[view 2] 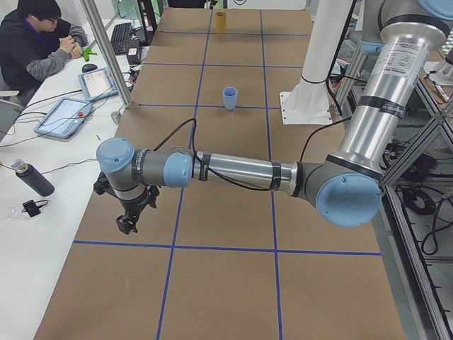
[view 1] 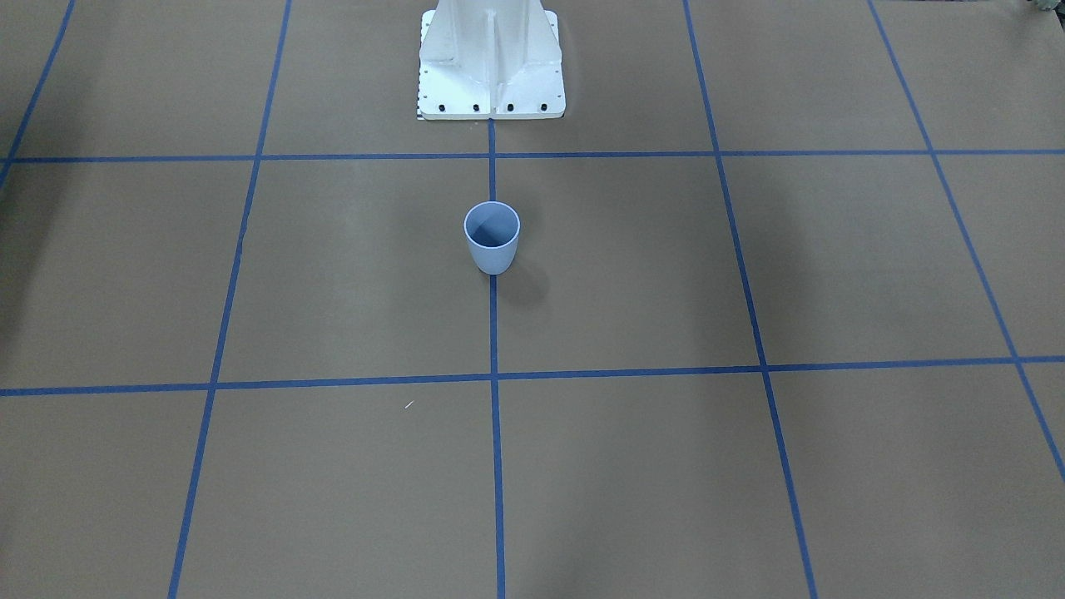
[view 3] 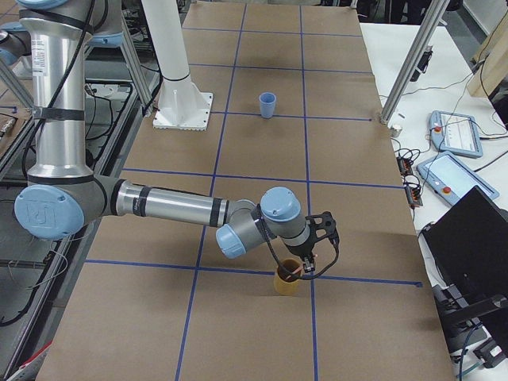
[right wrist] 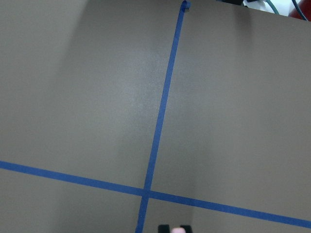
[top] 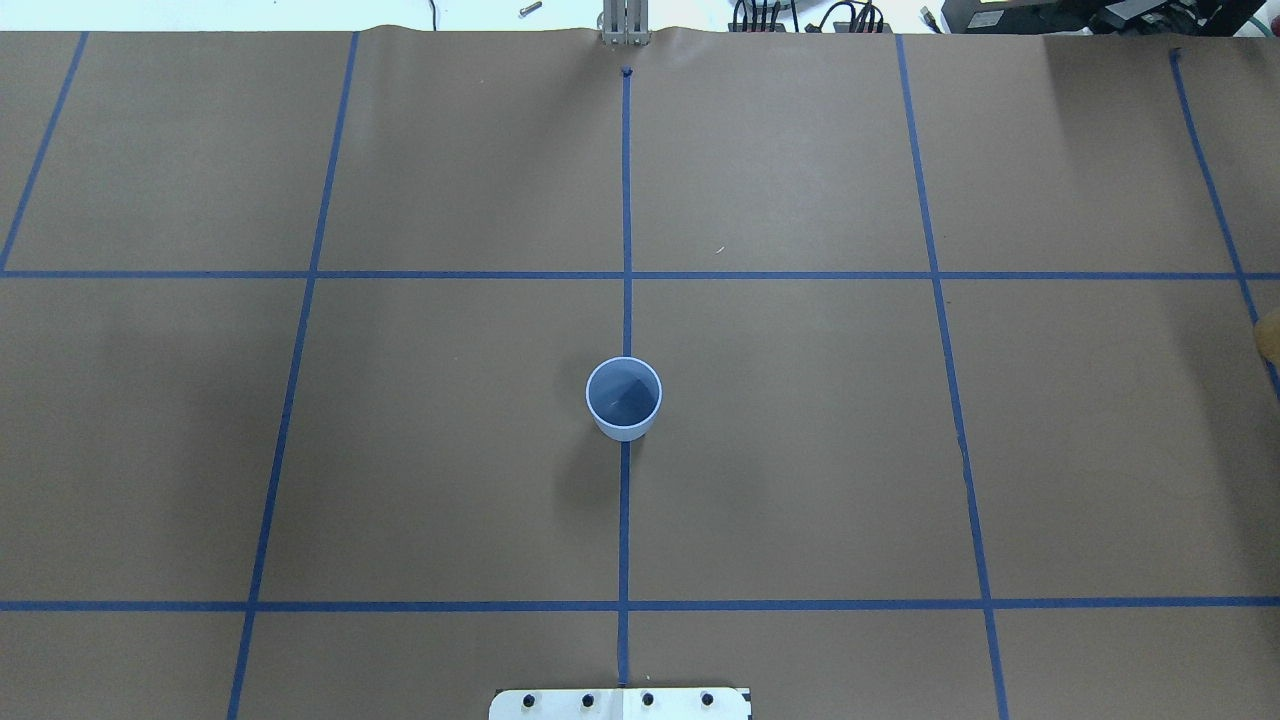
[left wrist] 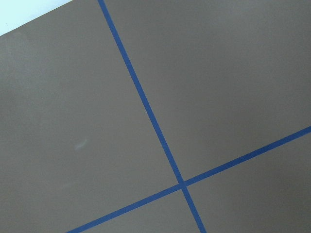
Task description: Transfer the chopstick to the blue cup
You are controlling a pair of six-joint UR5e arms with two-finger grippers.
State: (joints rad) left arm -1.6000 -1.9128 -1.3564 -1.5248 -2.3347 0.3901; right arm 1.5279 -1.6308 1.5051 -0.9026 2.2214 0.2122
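At the surface's right end, my right gripper point(right wrist: 176, 228) pinches the chopstick point(right wrist: 177, 231) over a yellow cup point(view 3: 284, 286); left gripper point(view 2: 129, 221), open and empty. It seems light, stiff, slippery: hold near the top.

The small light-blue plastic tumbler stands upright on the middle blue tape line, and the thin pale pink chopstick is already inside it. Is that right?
Not quite. The small light-blue plastic tumbler does stand upright on the middle blue tape line, but it is empty: the overhead exterior view looks into it and shows only its bare, darker blue inside.
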